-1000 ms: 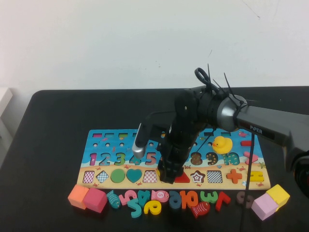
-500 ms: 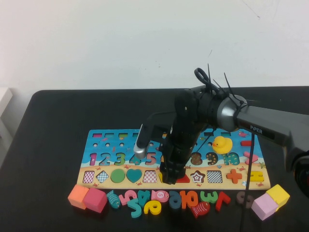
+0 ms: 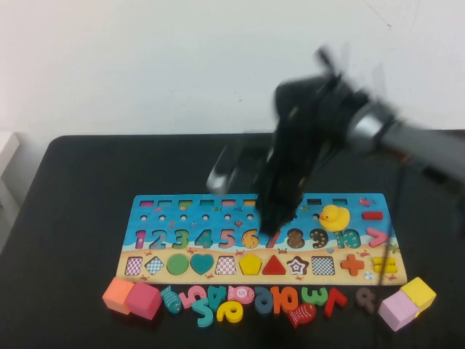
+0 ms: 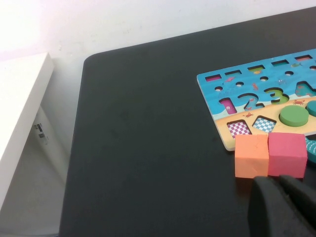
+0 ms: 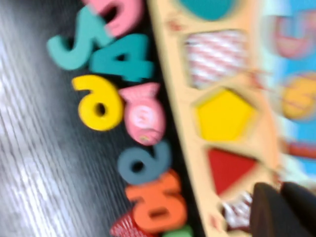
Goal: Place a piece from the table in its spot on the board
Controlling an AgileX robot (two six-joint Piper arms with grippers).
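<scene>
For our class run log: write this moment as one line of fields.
piece: yellow pentagon seated in board slot | right gripper: raised above board, empty | left gripper: parked near orange cube | step: placement done

The table [image 3: 80, 218] looked matt black with a fine grain, the board [image 3: 145, 285] was printed, light-edged wood, the yellow piece [image 3: 250, 264] was smooth painted wood, and the orange and pink cubes [image 4: 270, 154] at lower left appeared matt, foam-like.
</scene>
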